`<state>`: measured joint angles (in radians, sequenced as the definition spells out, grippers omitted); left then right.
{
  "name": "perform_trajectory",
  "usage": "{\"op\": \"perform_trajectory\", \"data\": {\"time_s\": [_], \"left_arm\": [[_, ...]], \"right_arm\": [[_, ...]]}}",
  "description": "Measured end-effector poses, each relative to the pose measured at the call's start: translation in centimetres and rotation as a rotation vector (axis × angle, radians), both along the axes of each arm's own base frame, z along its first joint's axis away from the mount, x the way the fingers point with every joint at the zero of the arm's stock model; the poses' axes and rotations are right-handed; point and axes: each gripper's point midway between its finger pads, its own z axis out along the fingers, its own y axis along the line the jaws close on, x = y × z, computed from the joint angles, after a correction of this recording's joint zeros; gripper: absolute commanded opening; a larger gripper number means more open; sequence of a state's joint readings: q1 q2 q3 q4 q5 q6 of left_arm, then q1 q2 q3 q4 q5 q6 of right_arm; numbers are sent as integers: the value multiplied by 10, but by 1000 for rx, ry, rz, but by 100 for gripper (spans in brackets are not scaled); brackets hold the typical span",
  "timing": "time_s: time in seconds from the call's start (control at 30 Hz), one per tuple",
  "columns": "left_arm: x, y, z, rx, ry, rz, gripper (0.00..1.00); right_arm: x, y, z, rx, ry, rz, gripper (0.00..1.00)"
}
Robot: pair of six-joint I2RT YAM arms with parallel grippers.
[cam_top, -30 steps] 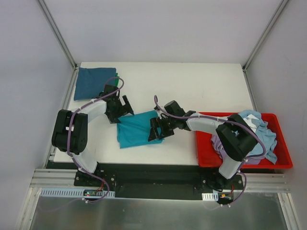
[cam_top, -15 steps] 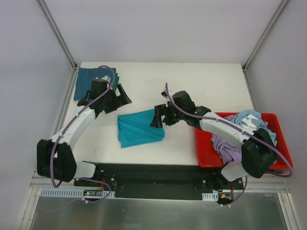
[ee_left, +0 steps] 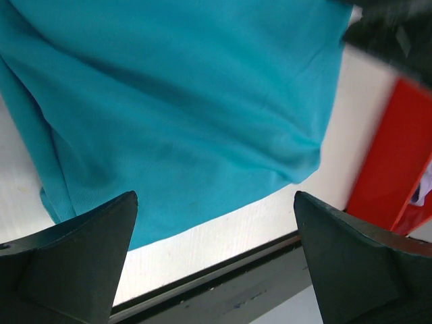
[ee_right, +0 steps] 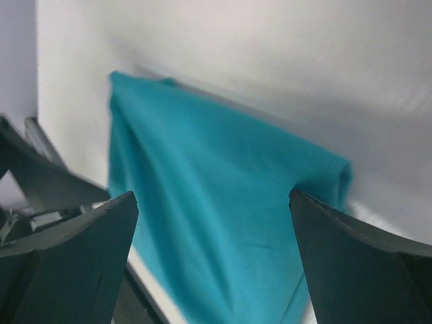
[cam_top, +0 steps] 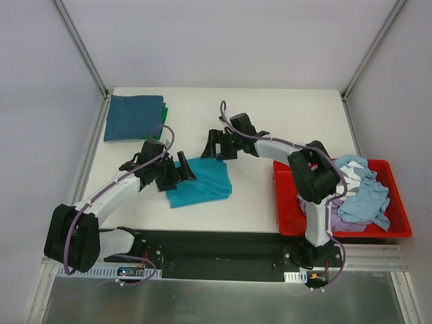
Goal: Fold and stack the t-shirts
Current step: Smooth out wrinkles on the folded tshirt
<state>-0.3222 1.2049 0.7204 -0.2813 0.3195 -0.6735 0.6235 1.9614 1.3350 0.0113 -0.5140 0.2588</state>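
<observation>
- teal t-shirt (cam_top: 201, 182) lies folded into a rough rectangle on the table (cam_top: 290, 115), at the lower centre of the overhead frame; its edges look loose to me rather than crisp.
- left gripper (cam_top: 181, 171) sits at the shirt's left edge, fingers spread wide with nothing between them; its wrist view shows cloth and table below.
- right gripper (cam_top: 210, 144) hovers just off the shirt's upper right corner, likewise released and empty.
- in the upper left of the frame i see a dark blue shirt (cam_top: 133, 116) folded flat on a green one (cam_top: 164, 110) whose edge peeks out at the right, so i judge two are folded and stacked.
- the teal one looks folded but is not yet on that stack, and lies well apart from it.
- red bin (cam_top: 287, 226) at the right holds a crumpled heap of light blue and lavender shirts (cam_top: 358, 192), so i reckon several folds are left.
</observation>
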Motion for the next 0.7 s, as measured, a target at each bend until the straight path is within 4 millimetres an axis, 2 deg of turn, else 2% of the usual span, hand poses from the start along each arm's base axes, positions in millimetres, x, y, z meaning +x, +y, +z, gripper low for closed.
{"op": "perform_trajectory", "data": {"time_s": [0.1,0.23,0.5,0.6,0.7], "left_arm": [[-21,-1,-27,7,81,-16,99],[-41,5,-60,36,193,-7,99],[-42,5,-50,17,140,-12,99],[-43,4,-36,-1,97,-24,99],[-39,2,-12,-26,17,-39,99]], "right_arm": [[17,-8,-34,-40,65,-33,96],[39,-9,-35,-40,50,-59,96],[43,-18,-42,-89,24,-59,96],[43,-23,-41,-118,6,-50,96],[38,-36,-33,-166,-21,-60,96]]}}
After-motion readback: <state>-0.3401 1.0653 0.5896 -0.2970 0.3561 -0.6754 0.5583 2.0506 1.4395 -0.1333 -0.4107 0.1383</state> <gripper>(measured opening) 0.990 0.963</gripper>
